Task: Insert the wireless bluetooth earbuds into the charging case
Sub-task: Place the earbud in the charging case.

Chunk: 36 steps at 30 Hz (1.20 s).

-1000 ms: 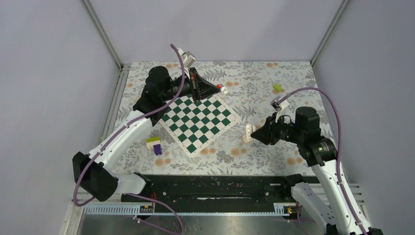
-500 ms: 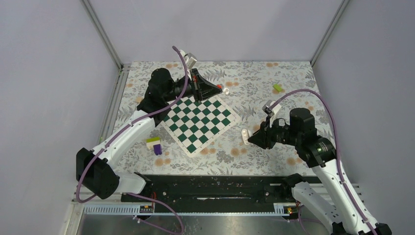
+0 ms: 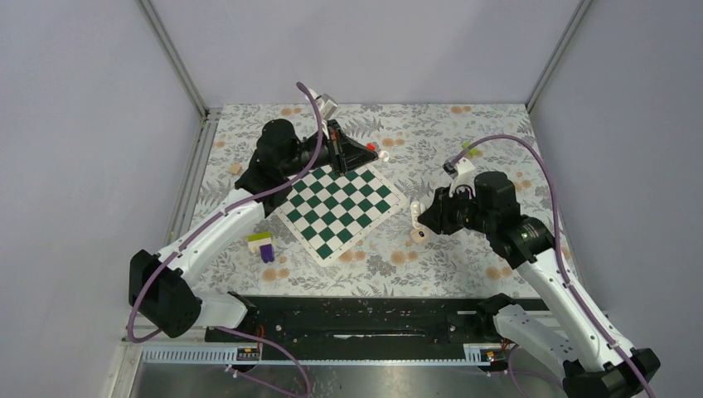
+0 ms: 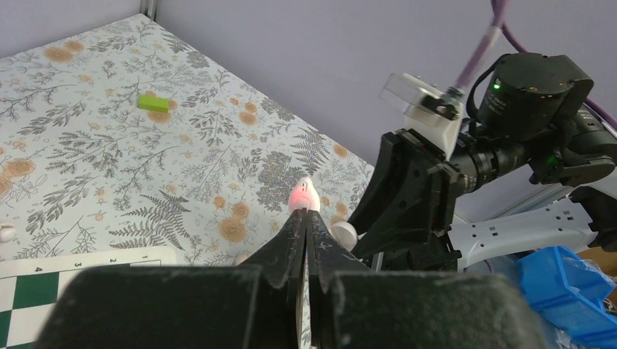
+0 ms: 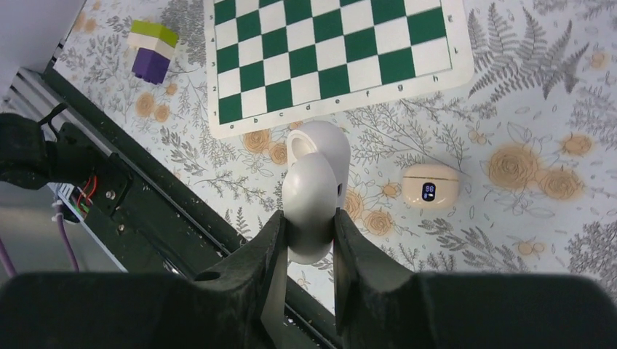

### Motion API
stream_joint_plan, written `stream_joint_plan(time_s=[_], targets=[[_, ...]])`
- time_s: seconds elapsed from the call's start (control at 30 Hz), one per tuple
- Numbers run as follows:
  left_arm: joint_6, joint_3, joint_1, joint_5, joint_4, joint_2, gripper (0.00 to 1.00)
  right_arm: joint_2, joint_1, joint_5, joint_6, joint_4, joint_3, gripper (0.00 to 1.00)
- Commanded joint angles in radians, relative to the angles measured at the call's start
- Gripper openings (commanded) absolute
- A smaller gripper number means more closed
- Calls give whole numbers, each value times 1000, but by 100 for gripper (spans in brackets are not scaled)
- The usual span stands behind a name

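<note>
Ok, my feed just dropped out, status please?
Left gripper shut on an earbud, red light glowing. Right gripper shut on a white oval piece. Charging case on table, nothing covering it.

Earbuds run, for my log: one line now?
left gripper: shut on earbud | right gripper: shut on white oval piece | beige case: on table
</note>
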Motion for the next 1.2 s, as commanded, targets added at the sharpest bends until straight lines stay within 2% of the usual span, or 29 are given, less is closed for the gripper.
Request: stream_joint_plan(time_s=[0.0,0.1,0.23,0.33,0.5,0.73,0.83,1.0,1.17], targets=[[18,-4,-10,-46,22,-18,0,65,10,127,115,-41,79,0],[-1,0,-20,-87,11,-8,0,118,10,217,231,-93,114,0],[1,23,-26,-94,-43,13,0,159,10,226,339,-83,111,0],[24,32,-26,-100,-74,5,0,167,11,194,367,-64,113,0],[28,37,-27,-148,-95,-17,0,140,10,249,402,-55,131,0],[-89,20,-39,-339,-111,-29,0,59,11,325,552,70,69,0],[-133,-29,-81,-411,-44,-40,0,34,11,308,649,177,8,0],[-115,-139,-172,-580,102,-82,0,48,10,228,731,278,-26,0],[-139,-234,-195,-613,240,-103,0,82,10,182,806,300,-15,0]])
